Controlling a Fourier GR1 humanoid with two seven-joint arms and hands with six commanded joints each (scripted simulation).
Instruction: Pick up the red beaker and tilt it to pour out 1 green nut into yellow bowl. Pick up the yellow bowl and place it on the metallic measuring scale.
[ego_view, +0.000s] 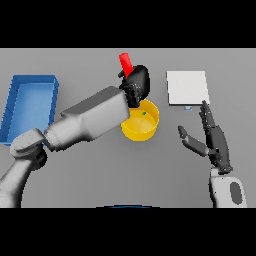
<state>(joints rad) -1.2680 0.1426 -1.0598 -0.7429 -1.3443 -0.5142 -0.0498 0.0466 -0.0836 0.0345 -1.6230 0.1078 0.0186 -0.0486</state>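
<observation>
My left hand (137, 83) is shut on the red beaker (125, 64), which sticks up tilted from the fist just beyond the yellow bowl (135, 131). Most of the beaker is hidden by the fingers. The bowl sits at the table's middle with one small green nut (144, 113) inside it. My left forearm covers the bowl's left rim. The metallic measuring scale (187, 87), a pale square plate, lies at the back right. My right hand (212, 137) is open, fingers straight, to the right of the bowl and in front of the scale.
A blue tray (15, 107) with raised walls lies along the table's left side.
</observation>
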